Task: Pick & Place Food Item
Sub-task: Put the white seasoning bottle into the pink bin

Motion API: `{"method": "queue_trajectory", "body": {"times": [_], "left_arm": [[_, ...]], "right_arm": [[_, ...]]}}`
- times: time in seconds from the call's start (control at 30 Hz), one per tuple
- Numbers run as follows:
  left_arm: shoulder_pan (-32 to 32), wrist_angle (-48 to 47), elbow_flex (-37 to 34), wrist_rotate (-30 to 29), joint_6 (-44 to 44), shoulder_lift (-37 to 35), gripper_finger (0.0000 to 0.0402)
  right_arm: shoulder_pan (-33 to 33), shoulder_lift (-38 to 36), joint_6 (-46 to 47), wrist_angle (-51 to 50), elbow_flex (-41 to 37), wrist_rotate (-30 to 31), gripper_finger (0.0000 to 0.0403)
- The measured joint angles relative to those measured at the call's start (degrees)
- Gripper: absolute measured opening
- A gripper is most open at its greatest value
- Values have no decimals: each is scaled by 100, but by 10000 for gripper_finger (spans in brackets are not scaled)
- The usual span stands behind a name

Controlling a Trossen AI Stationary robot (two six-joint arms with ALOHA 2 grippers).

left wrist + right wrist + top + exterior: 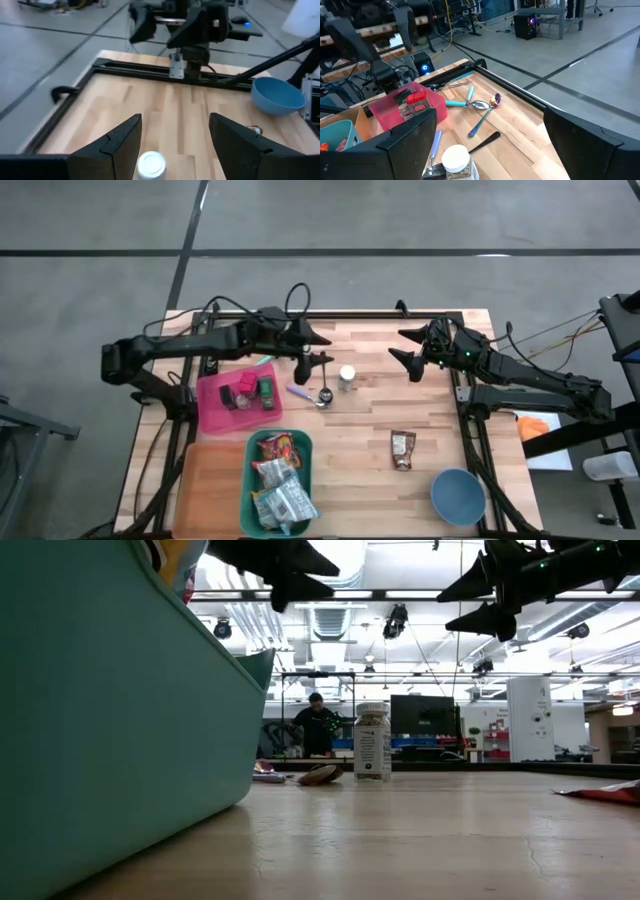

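Note:
A brown snack packet [403, 448] lies flat on the wooden table [360, 430], right of centre. Several more packets fill the teal bin [278, 480] at the near left. A small jar with a white lid [347, 377] stands upright mid-table. My left gripper [322, 348] hangs open in the air just left of the jar; its wrist view shows the jar lid [151, 165] low between the fingers, untouched. My right gripper [398, 345] is raised and open to the right of the jar [456, 160], with nothing between its fingers.
A pink tray [238, 395] with small items sits at the left. Spoons [318, 394] lie beside it. A blue bowl [458, 495] stands at the near right corner and an orange tray [208, 490] left of the bin. A person stands in the room beyond [318, 725].

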Motion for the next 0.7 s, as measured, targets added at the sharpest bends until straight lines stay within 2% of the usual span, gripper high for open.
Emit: {"method": "queue_trajectory", "body": {"times": [0.13, 0.4, 0.53, 0.7], "left_arm": [[1, 349, 30, 507, -362, 386, 235], [68, 429, 103, 641, -725, 705, 241], [73, 467, 112, 643, -848, 781, 271], [72, 571, 133, 637, -938, 853, 333]], "right_arm": [[0, 0, 0, 0, 0, -1, 364], [0, 0, -2, 0, 0, 0, 364], [0, 0, -1, -1, 0, 0, 364], [0, 0, -2, -2, 0, 0, 364]]}}
